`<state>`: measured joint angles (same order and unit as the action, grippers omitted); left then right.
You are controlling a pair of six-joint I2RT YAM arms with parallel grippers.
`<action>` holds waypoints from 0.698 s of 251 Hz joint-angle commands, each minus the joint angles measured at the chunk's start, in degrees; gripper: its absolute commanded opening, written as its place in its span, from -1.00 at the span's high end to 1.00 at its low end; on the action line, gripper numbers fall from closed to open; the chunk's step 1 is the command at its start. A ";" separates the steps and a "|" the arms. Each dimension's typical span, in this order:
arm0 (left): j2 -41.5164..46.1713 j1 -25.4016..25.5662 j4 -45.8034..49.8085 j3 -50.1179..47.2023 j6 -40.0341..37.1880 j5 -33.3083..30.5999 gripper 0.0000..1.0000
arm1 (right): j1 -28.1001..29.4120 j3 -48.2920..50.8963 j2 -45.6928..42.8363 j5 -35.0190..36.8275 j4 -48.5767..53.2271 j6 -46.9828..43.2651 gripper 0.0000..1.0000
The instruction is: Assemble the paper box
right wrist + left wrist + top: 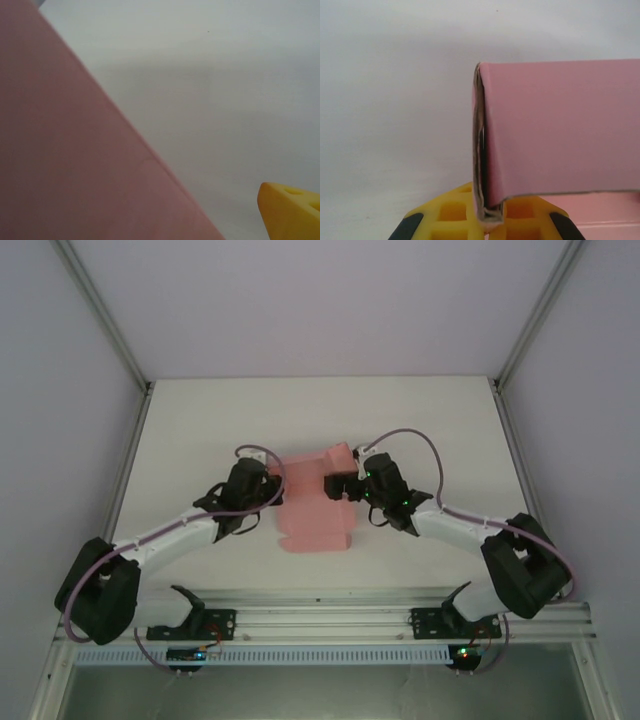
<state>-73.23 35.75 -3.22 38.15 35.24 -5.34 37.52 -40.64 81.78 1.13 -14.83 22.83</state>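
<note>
The pink paper box [312, 522] lies partly folded in the middle of the white table [200, 420]. My left gripper [271, 486] is at its left edge. In the left wrist view its yellow fingers [451, 216] are shut on a folded, layered edge of the paper box [560, 130], which stands up from the jaws. My right gripper [338, 486] is at the box's upper right flap and stands open. In the right wrist view the pink card [60, 150] covers the left side and hides one finger, while the other yellow fingertip [290, 210] shows apart from it at the lower right.
The aluminium rail [320, 620] with both arm bases runs along the near edge. Grey walls and frame posts [110, 330] enclose the table on three sides. Bare white tabletop [330, 410] stretches behind the box.
</note>
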 commanded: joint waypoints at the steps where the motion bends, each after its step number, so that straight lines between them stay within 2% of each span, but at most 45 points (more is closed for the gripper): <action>1: 1.10 0.46 -3.00 0.70 1.48 -0.13 1.00 | -0.07 2.13 -2.44 -0.63 1.50 -1.91 -1.00; 46: 1.19 -0.32 0.45 1.18 1.85 -3.00 1.00 | -2.53 6.42 -11.62 -4.34 1.82 -2.43 -1.00; 86: 2.36 -1.19 0.98 0.35 1.28 -2.96 1.00 | -6.93 11.49 -23.82 -8.41 4.95 -1.86 -1.00; 127: 3.20 -1.47 2.04 0.26 -2.65 -0.85 1.00 | -12.10 14.53 -35.78 -8.40 8.89 0.38 -1.00; 151: 3.55 -1.52 2.25 0.08 -5.42 1.48 1.00 | -16.93 14.75 -38.40 -8.33 11.71 5.15 -0.99; 175: 3.82 -1.55 2.25 0.00 -7.56 3.96 1.00 | -22.29 14.78 -37.27 -13.52 11.27 9.13 -0.99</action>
<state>-71.16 34.48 -1.28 38.06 31.99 -5.30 20.03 -26.50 43.72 -7.44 -6.72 25.67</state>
